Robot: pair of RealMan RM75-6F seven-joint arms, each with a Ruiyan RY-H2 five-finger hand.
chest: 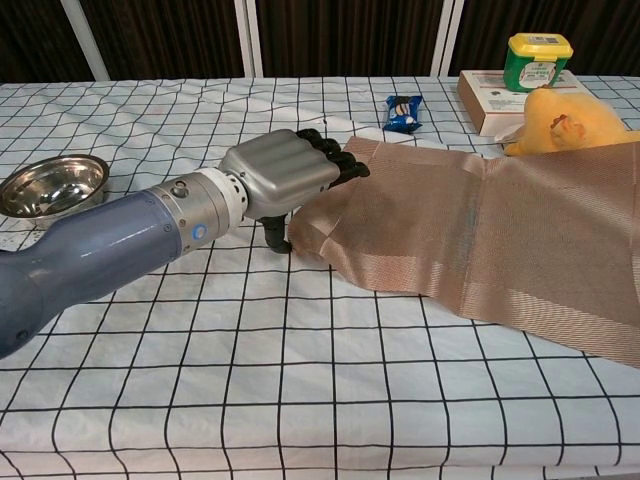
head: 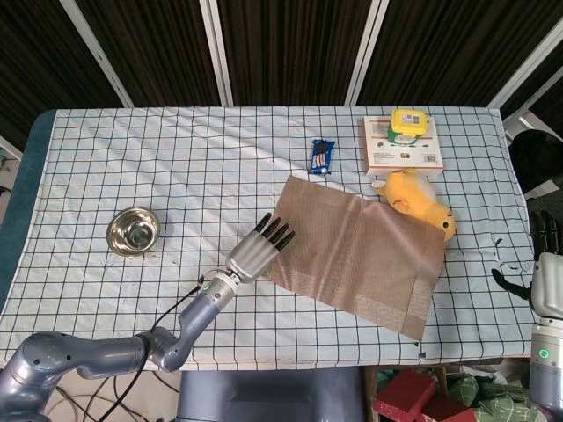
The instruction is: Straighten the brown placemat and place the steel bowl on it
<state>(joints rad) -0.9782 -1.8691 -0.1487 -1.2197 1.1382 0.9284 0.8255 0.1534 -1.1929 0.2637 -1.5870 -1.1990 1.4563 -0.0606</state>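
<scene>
The brown placemat [head: 361,251] [chest: 480,240] lies skewed at mid-table, its right end riding up against a yellow plush toy. My left hand [head: 259,251] [chest: 285,175] is at the mat's left edge, with its fingers over the top and its thumb down at the near corner. It pushes against that edge, which is buckled and lifted. The steel bowl [head: 133,230] [chest: 52,183] sits upright and empty at the left of the table, well clear of the hand. My right hand [head: 547,272] hangs off the table's right edge, fingers apart and holding nothing.
The yellow plush toy [head: 418,198] [chest: 570,120] lies at the mat's far right corner. Behind it stands a flat box [head: 402,151] [chest: 500,95] with a green-and-yellow tub [head: 409,123] [chest: 538,58] on it. A blue snack packet [head: 322,156] [chest: 404,111] lies just beyond the mat.
</scene>
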